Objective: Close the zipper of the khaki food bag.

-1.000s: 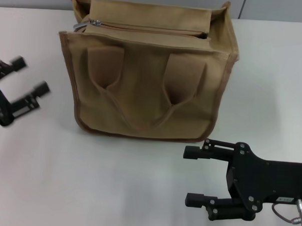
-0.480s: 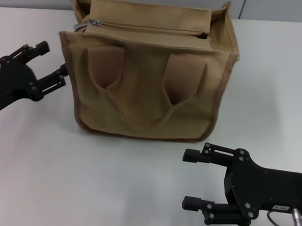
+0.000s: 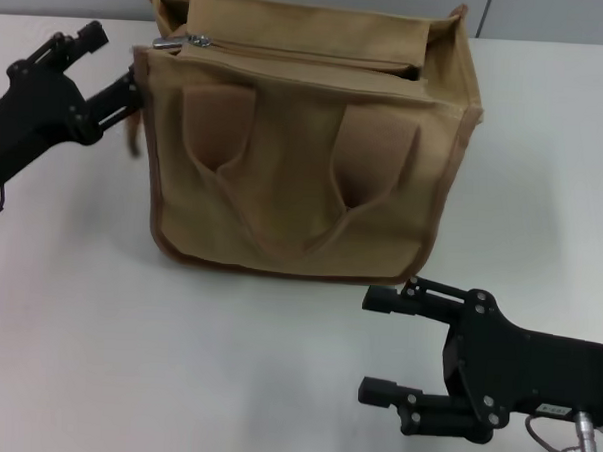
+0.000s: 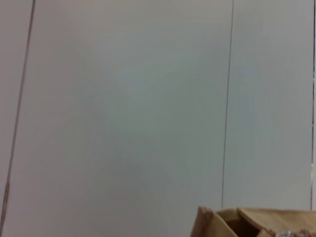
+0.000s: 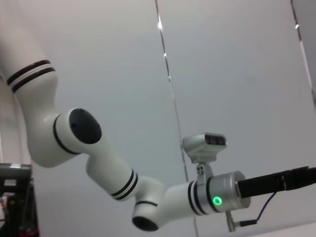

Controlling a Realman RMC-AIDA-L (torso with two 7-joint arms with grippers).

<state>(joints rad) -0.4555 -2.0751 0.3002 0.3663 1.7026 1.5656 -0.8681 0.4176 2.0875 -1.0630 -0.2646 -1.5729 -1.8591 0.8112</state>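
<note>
The khaki food bag stands at the table's back centre, its two pouch pockets and handle facing me. Its zipper runs across the top, with the silver pull tab at the left end. My left gripper is open at the bag's upper left corner, and its nearer fingertip is against the bag's left edge. My right gripper is open low in front of the bag's right side, with nothing between its fingers. The left wrist view catches only the bag's top corner.
The white table spreads in front of the bag and to both sides. A grey panelled wall stands behind it. The right wrist view shows my white left arm with a green light on it.
My left gripper has swung up and right, from the table's left side to the bag's upper left corner. The bag's top has shifted slightly right. The right gripper has barely moved.
</note>
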